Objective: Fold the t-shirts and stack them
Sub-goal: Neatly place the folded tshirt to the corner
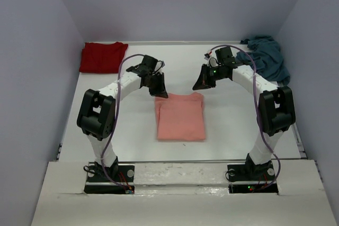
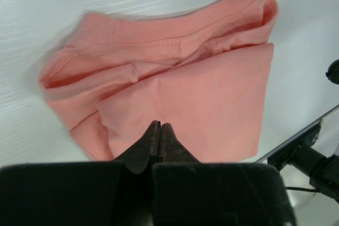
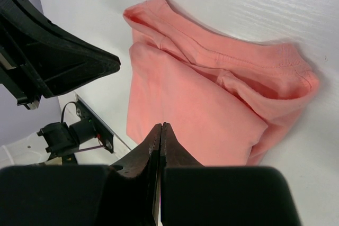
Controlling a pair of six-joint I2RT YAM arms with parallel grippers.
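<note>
Salmon-pink t-shirt point(image 1: 180, 117) lies folded in a rectangle mid-table, with bare white table point(image 1: 233, 125) open on all 4 sides of it. The dark red t-shirt point(image 1: 102, 57) lies flat in the far left corner. The teal-blue t-shirt point(image 1: 267, 59) sits crumpled at the far right, by the wall. The 2 arms arch inward above the folded rectangle's far edge. The left gripper point(image 1: 163, 95) and right gripper point(image 1: 197, 87) point down, jaws pressed together, holding nothing.

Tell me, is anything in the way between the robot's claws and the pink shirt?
No, nothing visible is. The left gripper and right gripper hang shut over the folded pink shirt, with only open air between them and the cloth.
</note>
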